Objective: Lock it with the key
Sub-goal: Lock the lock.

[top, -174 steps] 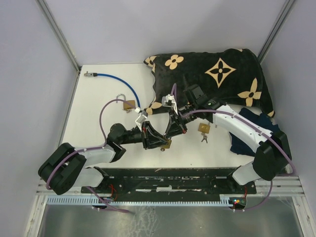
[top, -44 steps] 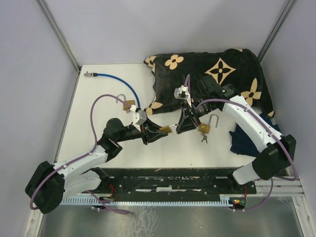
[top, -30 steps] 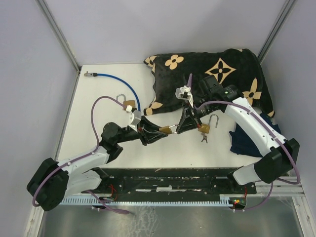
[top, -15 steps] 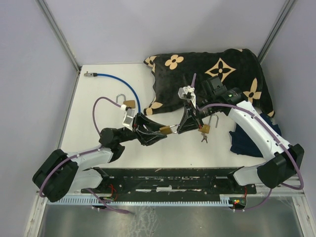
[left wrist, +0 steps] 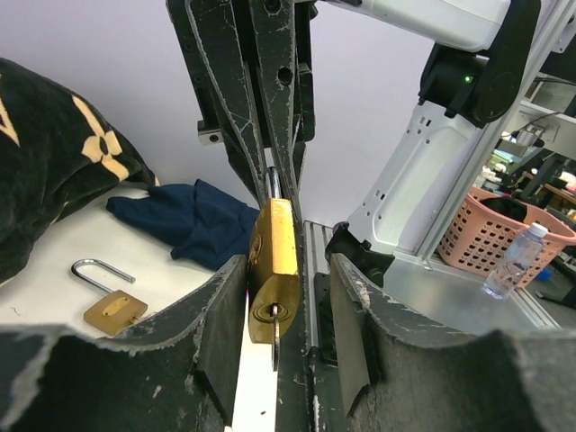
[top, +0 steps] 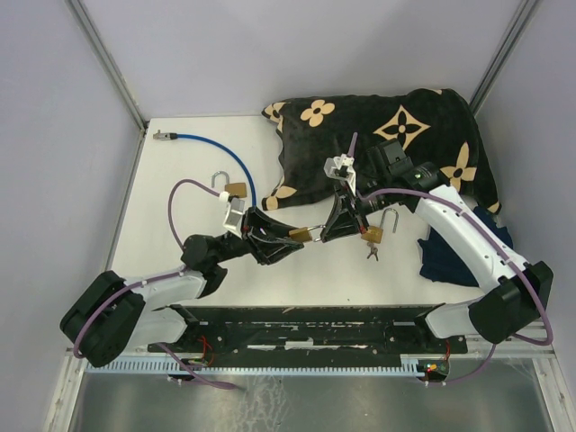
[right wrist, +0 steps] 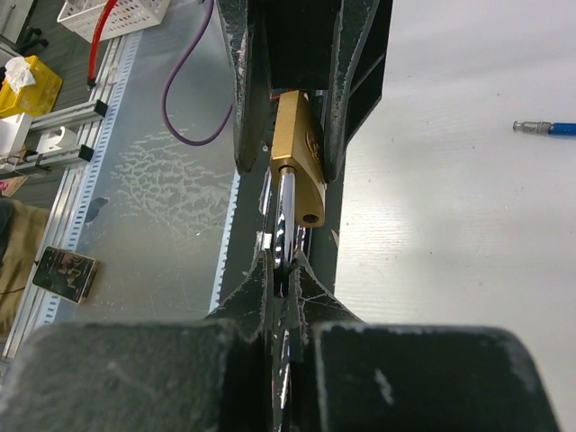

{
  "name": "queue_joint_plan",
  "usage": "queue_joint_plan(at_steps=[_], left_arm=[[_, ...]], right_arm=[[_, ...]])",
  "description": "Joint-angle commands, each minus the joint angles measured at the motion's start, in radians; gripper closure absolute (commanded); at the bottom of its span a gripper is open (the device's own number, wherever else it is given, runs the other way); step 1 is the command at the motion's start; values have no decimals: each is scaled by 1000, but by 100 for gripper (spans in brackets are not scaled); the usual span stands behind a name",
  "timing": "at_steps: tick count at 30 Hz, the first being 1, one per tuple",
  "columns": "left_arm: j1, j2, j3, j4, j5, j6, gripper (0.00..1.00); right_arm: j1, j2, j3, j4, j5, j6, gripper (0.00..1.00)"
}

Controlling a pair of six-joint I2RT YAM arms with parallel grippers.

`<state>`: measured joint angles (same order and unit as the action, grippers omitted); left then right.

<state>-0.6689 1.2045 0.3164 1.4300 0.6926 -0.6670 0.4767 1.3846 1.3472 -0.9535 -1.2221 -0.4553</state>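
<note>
My right gripper (right wrist: 286,270) clamped on shackle (right wrist: 284,211), holding padlock (left wrist: 273,247) aloft. Shackle's free end out of brass. Left gripper (left wrist: 288,270) jaws apart, flanking padlock, not gripping. Key (left wrist: 274,335) sits in keyhole (left wrist: 270,311). I judge step: mid-locking. Next: I pinch key squarely, turn, press shackle home.

Top: high at the near edge, looking down on the whole worktop (top: 171,189).
Wrists: close in, facing each other.
Shared: brass padlock (left wrist: 273,261) between them.

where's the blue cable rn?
Top view, back-left of the table: blue cable curves from the corner toward the open padlock, left of the blanket.
</note>
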Motion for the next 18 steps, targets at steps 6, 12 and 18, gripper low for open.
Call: queue_joint_plan(at_steps=[6, 12, 18], left_arm=[[0, 19, 13, 42, -26, -32, 57], [0, 41, 10, 86, -31, -57, 64], [0, 56, 25, 95, -5, -72, 94]], right_arm=[[-2, -37, -5, 90, -75, 43, 98], [-1, -39, -15, 104, -69, 50, 98], [-2, -50, -19, 101, -26, 23, 98]])
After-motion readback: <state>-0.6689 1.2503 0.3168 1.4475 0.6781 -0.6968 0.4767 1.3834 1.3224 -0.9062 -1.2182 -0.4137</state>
